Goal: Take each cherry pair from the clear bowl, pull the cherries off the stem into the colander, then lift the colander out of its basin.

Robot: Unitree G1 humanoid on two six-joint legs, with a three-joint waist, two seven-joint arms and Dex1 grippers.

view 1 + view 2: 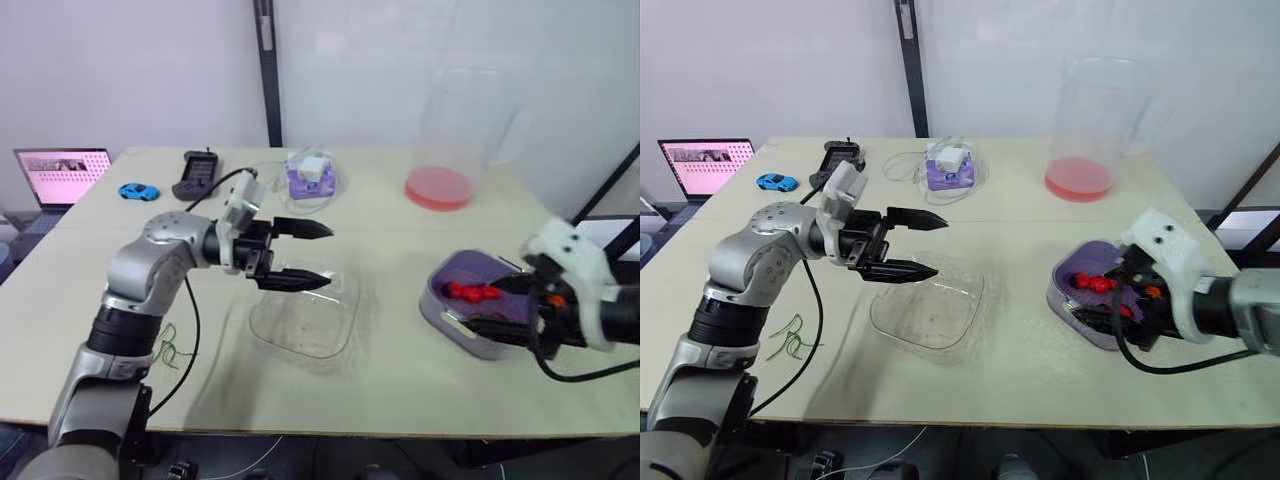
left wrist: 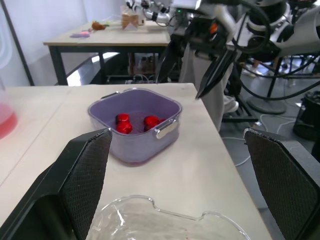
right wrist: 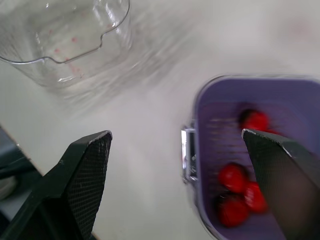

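The clear bowl (image 1: 305, 318) sits mid-table and looks empty. My left gripper (image 1: 329, 257) hovers open over its far-left rim, nothing between the fingers. To the right, the purple colander (image 1: 452, 318) rests in its basin with several red cherries (image 1: 470, 292) inside. My right gripper (image 1: 1102, 297) is open at the colander's near right side, its fingers spread over the rim and holding nothing. In the right wrist view the colander rim (image 3: 205, 100) and cherries (image 3: 232, 177) lie just under that gripper. Green stems (image 1: 790, 340) lie on the table near my left arm.
A tall clear jug (image 1: 445, 140) with pink liquid stands at the back right. At the back left are a laptop (image 1: 62, 175), a blue toy car (image 1: 138, 190) and a black device (image 1: 197, 175). A loosely coiled white cable surrounds purple and white items.
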